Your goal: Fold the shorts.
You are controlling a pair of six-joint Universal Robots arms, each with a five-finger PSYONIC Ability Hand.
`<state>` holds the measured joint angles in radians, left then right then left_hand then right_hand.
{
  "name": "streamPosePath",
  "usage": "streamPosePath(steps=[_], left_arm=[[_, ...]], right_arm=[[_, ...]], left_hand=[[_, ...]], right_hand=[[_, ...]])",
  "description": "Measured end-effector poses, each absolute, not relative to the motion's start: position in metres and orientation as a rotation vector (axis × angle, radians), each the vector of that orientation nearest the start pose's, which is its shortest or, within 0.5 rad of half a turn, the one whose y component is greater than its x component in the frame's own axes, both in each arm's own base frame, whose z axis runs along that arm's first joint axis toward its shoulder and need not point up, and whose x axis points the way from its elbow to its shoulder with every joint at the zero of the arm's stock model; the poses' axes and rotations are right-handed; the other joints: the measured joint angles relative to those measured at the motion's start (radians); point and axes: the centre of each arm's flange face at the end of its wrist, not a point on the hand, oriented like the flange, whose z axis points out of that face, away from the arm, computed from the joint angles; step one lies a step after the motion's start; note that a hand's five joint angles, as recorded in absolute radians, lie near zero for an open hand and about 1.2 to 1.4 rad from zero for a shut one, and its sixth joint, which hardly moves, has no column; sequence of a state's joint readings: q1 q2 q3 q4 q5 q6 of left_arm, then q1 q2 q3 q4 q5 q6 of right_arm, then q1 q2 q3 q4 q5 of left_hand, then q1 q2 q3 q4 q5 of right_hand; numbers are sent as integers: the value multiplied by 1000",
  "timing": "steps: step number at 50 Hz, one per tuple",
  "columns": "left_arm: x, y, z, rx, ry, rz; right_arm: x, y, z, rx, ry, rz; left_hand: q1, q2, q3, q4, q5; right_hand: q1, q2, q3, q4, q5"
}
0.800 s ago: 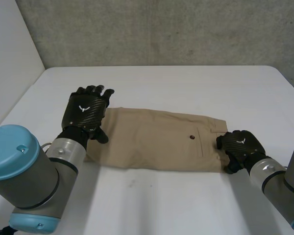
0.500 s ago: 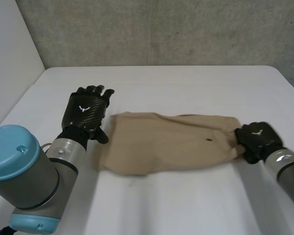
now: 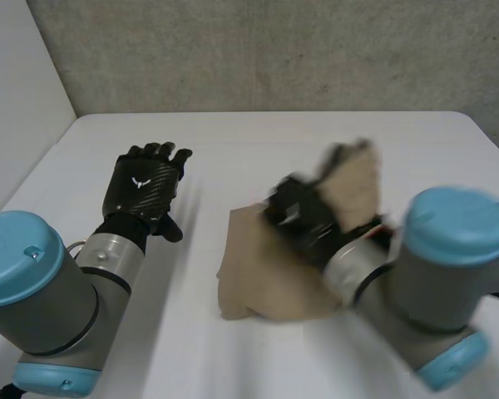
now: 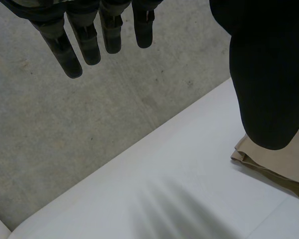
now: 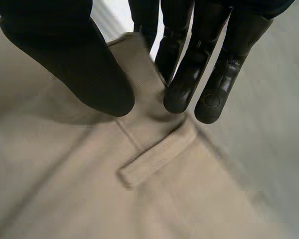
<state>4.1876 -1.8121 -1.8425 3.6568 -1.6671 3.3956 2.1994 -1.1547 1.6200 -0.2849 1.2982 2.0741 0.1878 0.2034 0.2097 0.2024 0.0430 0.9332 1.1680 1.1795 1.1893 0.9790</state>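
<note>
- Beige woven-cloth shorts (image 3: 266, 287) lay on the flat white table (image 3: 258, 141), near its middle and toward the right arm's side. One end rested flat; the other end was raised above it and doubled back over it.
- A narrow beige belt loop (image 5: 154, 160) sat just beside the gripping fingertips, so the raised end was judged to be the waistband.
- The black right hand (image 3: 298, 214) held that waistband edge, with the cloth pinched between its thumb and closed fingers.
- The black left hand (image 3: 141, 187) held nothing. Its fingers (image 4: 72, 47) were straight and slightly spread over bare table, well apart from the nearest edge of the shorts.
- Step in hand, as judged: folding the waistband end over the leg end.
- Recommended execution:
  - Hold the pinch firm until the raised edge is over the opposite hem.
  - Lower the cloth with the side edges aligned.
  - Release only once the layer rests flat.
  - Press the flat end with the left hand if it slides.
</note>
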Motion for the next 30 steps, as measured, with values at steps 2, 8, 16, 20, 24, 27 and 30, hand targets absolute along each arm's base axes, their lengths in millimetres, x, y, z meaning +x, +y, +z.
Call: streamPosePath(steps=[2, 8, 16, 20, 24, 27, 30], left_arm=[[-274, -230, 199, 772, 2177, -2308], [-275, -231, 205, 764, 2161, -2330], [-284, -234, 224, 772, 2135, -2383], [-296, -231, 234, 812, 2155, -2397], [-321, -222, 232, 902, 2268, -2354], [-333, -219, 220, 947, 2377, -2273], [-342, -218, 196, 978, 2513, -2128]], right_arm=[[357, -175, 163, -2067, 1259, -1967], [372, -151, 151, -2021, 1170, -1850], [345, -208, 202, -1401, 1575, -1842], [322, -235, 225, -1039, 1735, -1775], [303, -254, 228, -786, 1879, -1649], [299, -261, 216, -771, 1959, -1586], [299, -267, 193, -850, 2043, -1533]], left_hand=[[0, 0, 0, 0, 0], [0, 0, 0, 0, 0], [0, 0, 0, 0, 0], [0, 0, 0, 0, 0], [1, 0, 0, 0, 0], [1, 0, 0, 0, 0], [1, 0, 0, 0, 0]], right_hand=[[-38, -83, -95, -102, -73], [-702, -878, -876, -892, -851], [-734, -953, -967, -959, -923], [-734, -953, -967, -959, -923], [-734, -953, -967, -959, -923], [-734, -953, -967, -959, -924], [-734, -953, -967, -959, -924]])
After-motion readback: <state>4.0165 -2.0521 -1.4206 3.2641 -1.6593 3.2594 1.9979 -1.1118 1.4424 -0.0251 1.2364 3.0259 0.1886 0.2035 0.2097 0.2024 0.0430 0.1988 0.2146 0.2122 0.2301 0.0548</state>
